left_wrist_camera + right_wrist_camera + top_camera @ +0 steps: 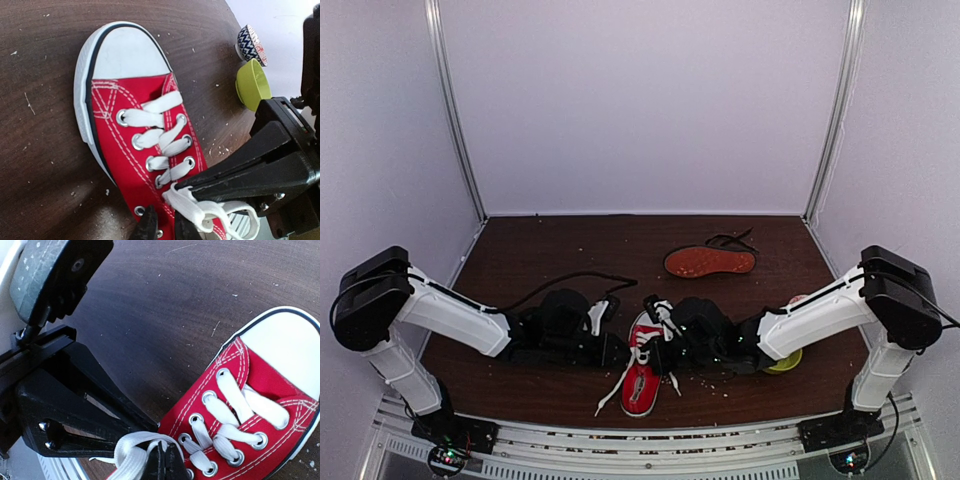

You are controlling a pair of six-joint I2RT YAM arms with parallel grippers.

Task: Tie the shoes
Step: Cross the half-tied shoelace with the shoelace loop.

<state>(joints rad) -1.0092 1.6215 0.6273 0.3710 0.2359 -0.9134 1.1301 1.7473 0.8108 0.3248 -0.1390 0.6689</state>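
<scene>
The red sneaker stands near the table's front edge between both arms, with its white toe cap pointing away from the left wrist camera. My left gripper hovers over the sneaker's upper eyelets, slightly open, with only red canvas showing in the gap. My right gripper is shut on a bunched loop of white lace at the top of the lacing. Its black fingers reach in from the right. Another shoe lies upside down farther back, with its reddish-brown sole showing.
A green cup and a blue-and-white patterned bowl sit to the right of the sneaker. A black cable curves over the dark wooden table behind the left arm. Crumbs are scattered about, and white walls enclose three sides.
</scene>
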